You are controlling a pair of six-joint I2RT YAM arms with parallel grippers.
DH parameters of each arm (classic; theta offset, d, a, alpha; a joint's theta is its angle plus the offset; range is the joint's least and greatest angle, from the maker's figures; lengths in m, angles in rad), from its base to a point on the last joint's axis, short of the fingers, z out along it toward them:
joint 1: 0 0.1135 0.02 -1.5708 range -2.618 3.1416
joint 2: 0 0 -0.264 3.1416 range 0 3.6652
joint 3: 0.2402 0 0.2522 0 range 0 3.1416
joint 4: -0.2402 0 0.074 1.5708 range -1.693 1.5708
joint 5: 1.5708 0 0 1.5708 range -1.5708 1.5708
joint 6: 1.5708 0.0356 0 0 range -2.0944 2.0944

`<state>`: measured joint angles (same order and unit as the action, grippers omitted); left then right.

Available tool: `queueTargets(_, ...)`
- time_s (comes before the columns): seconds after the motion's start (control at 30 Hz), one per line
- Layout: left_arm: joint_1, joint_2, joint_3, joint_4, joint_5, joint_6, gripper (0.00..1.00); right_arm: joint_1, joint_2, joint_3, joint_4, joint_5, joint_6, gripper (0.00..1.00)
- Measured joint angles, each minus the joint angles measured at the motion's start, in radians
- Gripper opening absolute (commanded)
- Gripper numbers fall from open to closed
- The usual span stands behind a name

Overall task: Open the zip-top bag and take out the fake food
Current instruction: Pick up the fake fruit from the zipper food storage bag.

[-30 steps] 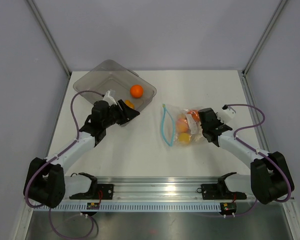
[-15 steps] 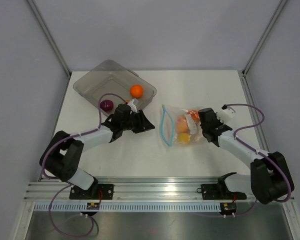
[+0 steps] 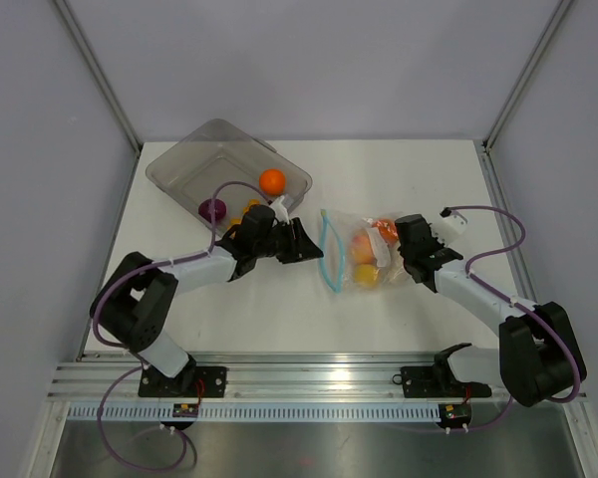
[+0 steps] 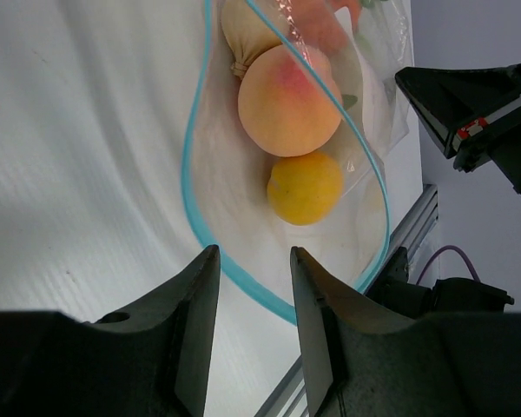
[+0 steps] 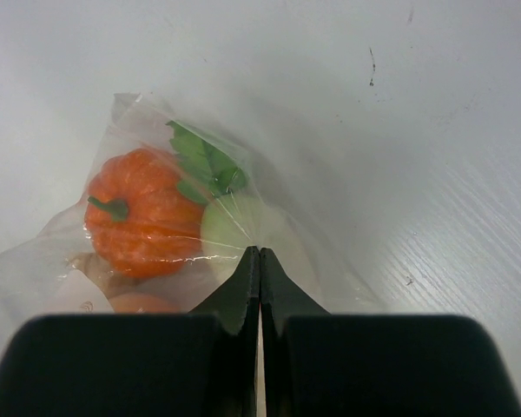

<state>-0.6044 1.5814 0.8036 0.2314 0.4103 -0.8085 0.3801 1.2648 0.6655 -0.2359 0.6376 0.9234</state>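
Note:
The zip-top bag [image 3: 364,254] lies at mid-table, its teal zip strip [image 3: 326,254] gaping open towards the left. My left gripper [image 3: 304,244] is open and empty just outside the mouth; in the left wrist view [image 4: 252,252] its fingers straddle the strip [image 4: 234,274]. Inside are a peach [image 4: 288,100], a yellow ball [image 4: 305,188] and a beige piece [image 4: 247,35]. My right gripper [image 3: 397,259] is shut on the bag's closed end [image 5: 259,252], next to an orange pumpkin [image 5: 143,221] and a white radish [image 5: 243,230].
The grey translucent tray [image 3: 194,159] stands at the back left, holding an orange ball [image 3: 271,181], a purple piece [image 3: 212,209] and yellow-orange bits [image 3: 249,207]. The metal rail [image 3: 309,383] runs along the near edge.
My left gripper has moved right from the tray to the bag's open mouth, leaving the purple piece showing in the tray. The right arm has held still.

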Motion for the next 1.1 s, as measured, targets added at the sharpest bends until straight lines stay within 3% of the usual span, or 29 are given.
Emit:
queueTargets(0.6, -0.081, 0.249, 0.115, 0.074, 0.066, 0.017, 0.45, -0.001, 0.009, 0.002, 0.019, -0.053, -0.065, 0.00)
queueTargets(1.1, -0.149, 0.319, 0.120, 0.246, 0.141, -0.079, 0.50, -0.001, 0.009, 0.002, 0.031, -0.085, -0.096, 0.00)
